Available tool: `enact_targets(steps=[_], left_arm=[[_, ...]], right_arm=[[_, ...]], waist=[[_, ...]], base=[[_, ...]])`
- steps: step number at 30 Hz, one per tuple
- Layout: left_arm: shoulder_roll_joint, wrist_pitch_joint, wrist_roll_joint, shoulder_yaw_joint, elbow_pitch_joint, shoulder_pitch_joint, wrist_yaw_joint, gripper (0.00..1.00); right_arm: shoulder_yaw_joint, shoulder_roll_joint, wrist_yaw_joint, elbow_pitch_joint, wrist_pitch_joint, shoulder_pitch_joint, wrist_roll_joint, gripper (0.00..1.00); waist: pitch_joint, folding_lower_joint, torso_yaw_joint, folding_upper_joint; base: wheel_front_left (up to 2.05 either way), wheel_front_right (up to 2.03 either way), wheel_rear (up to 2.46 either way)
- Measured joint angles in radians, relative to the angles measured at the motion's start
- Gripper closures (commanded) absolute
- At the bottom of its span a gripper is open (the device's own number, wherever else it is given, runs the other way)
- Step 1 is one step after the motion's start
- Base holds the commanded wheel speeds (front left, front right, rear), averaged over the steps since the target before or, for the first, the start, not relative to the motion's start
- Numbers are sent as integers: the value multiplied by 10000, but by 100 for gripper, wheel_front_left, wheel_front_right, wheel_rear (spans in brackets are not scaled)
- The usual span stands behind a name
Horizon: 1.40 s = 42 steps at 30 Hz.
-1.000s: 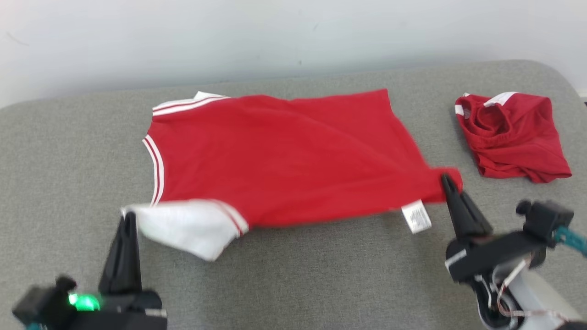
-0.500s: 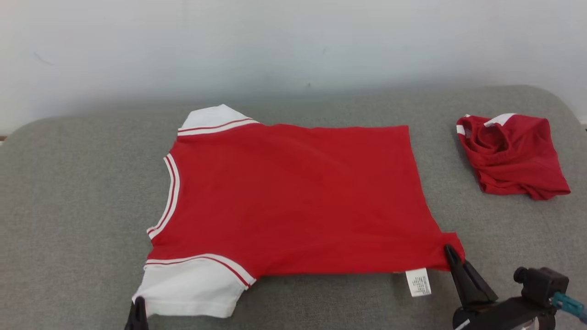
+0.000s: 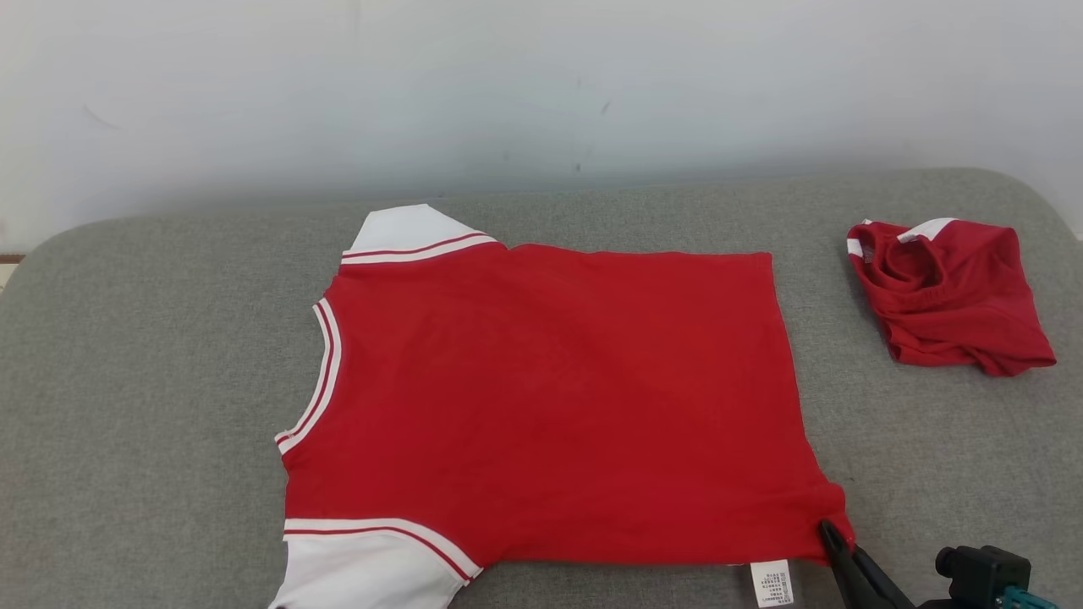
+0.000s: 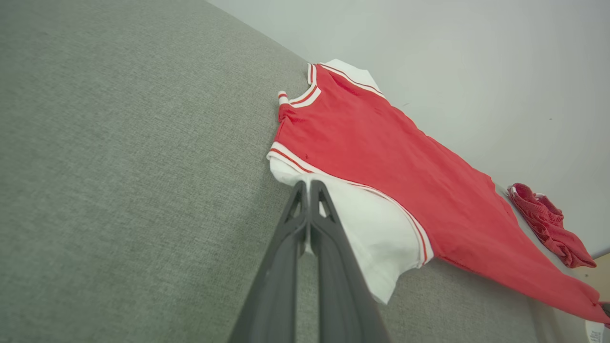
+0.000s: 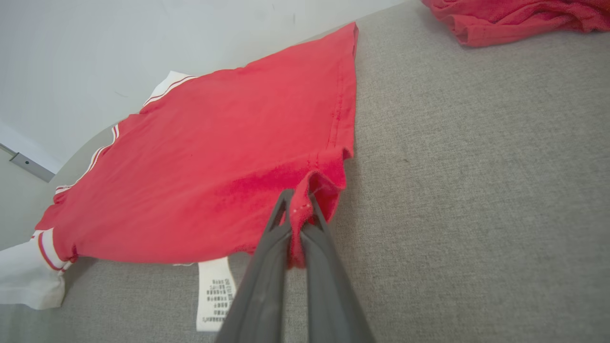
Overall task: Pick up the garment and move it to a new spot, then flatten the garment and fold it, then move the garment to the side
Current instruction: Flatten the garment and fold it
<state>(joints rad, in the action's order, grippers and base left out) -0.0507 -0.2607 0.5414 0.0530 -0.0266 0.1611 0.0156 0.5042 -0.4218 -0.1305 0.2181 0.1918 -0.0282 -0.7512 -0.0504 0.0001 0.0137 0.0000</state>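
Observation:
The garment (image 3: pixel 550 397) is a red shirt with white sleeves, spread flat on the grey cushion (image 3: pixel 152 381) with its collar to the left. At the shirt's near right hem corner, my right gripper (image 3: pixel 833 537) is shut on the cloth. The right wrist view shows red fabric (image 5: pixel 214 157) bunched between the fingers of the right gripper (image 5: pixel 298 195). In the left wrist view my left gripper (image 4: pixel 307 183) is shut on the edge of the near white sleeve (image 4: pixel 371 224), with a white sliver between its fingers.
A crumpled red piece of clothing with white trim (image 3: pixel 948 292) lies at the cushion's far right, apart from the shirt. A white care label (image 3: pixel 772 582) sticks out at the near hem. A pale wall rises behind the cushion.
The head camera has shifted. Both grippers have drawn back toward me with the shirt, and the rumpled cloth now lies stretched and flat, nearer the front edge.

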Motion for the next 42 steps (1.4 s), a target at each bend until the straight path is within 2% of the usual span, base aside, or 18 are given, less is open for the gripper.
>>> enact_targets(steps=[5,12,19,30,42], left_arm=[[8,0,42,88,-92,-271,144,100],[-2,0,-759,-58,207,-1095,527,100],[-284,0,-1024,-209,-167,-2360,727,100],[-1074,48,-949,-105,-2476,-4850,986,100],[-1691,46,-815,428,-5273,-7222,1124,100]], right_arm=[[0,115,0,128,-84,-129,123,100],[-31,86,0,90,-222,-549,-109,100],[148,75,0,268,-594,-1306,-376,100],[834,535,0,1718,-1175,-3625,-646,100],[1848,1030,0,3567,-968,-5628,-1402,100]], waist=[[-16,0,-17,0],[38,0,-129,0],[14,0,-439,1],[-556,0,-943,0],[-1360,2,-1282,1]], base=[[0,0,0],[0,0,0],[0,0,0],[0,0,0],[0,0,0]])
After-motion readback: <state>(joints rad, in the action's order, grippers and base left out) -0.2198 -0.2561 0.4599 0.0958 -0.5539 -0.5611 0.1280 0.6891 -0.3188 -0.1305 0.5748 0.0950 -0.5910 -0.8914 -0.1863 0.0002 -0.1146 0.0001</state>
